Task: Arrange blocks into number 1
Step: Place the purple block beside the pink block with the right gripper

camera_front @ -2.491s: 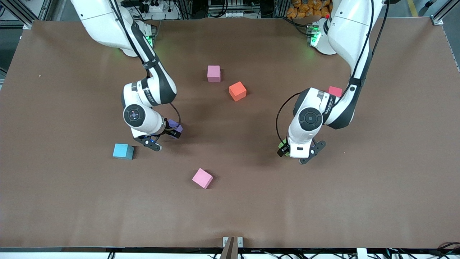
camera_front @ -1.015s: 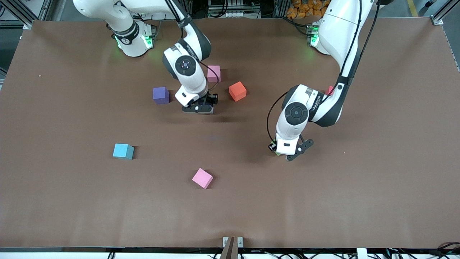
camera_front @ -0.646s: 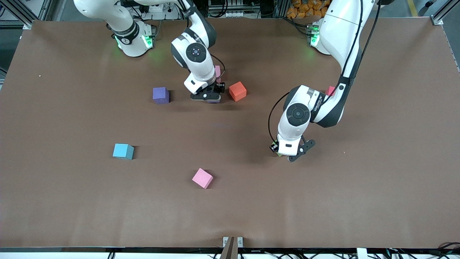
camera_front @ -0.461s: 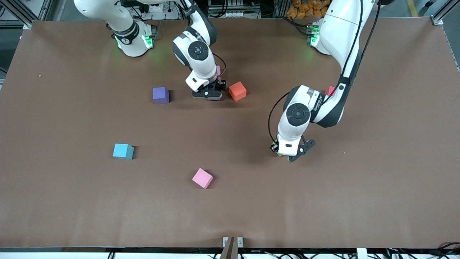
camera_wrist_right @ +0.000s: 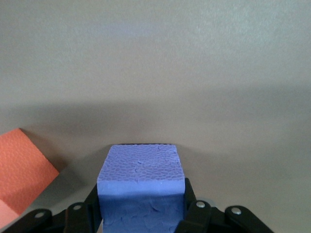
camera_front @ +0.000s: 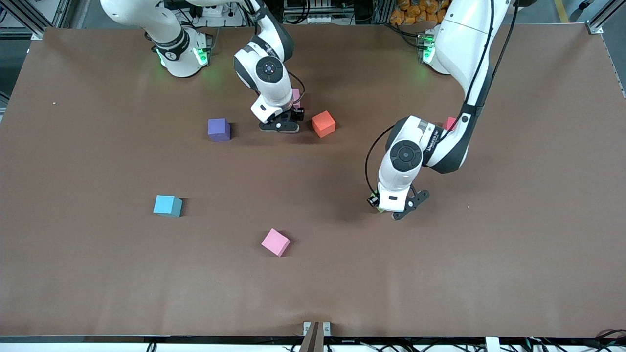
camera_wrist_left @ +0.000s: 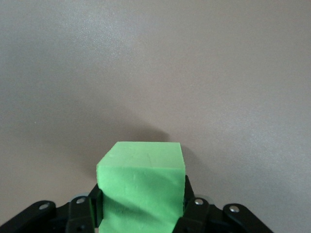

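Bench (camera_front: pixel 98 274), brown, matte. Landmark: orange cube (camera_front: pixel 323 123).

Cyan cube (camera_front: pixel 167 205) sits nearer the camera than the orange cube and well toward the right arm's end.

Loose purple cube (camera_front: pixel 218 129) lies level with the orange cube, toward the right arm's end, apart from it.

Right claw (camera_front: pixel 281 124) is low, just beside the orange cube on that same side. It is clenched on the second purple cube (camera_wrist_right: pixel 141 187), a finger (camera_wrist_right: pixel 92 206) pressed to each flank; the orange cube's corner (camera_wrist_right: pixel 22 170) shows close by in the right wrist view.

Pink cube at the right arm (camera_front: pixel 295 96) is mostly hidden by the wrist; it lies just farther from the camera than the orange cube.

Second pink cube (camera_front: pixel 275 242) rests well nearer the camera than the orange cube, alone and turned at an angle.

Left claw (camera_front: pixel 389 208) hangs over open bench, well apart from the orange cube toward the left arm's end. It grips the green cube (camera_wrist_left: pixel 142 187), fingers (camera_wrist_left: pixel 187 201) tight on both sides.

Red cube (camera_front: pixel 450 122) peeks out at the left forearm, level with the orange cube.
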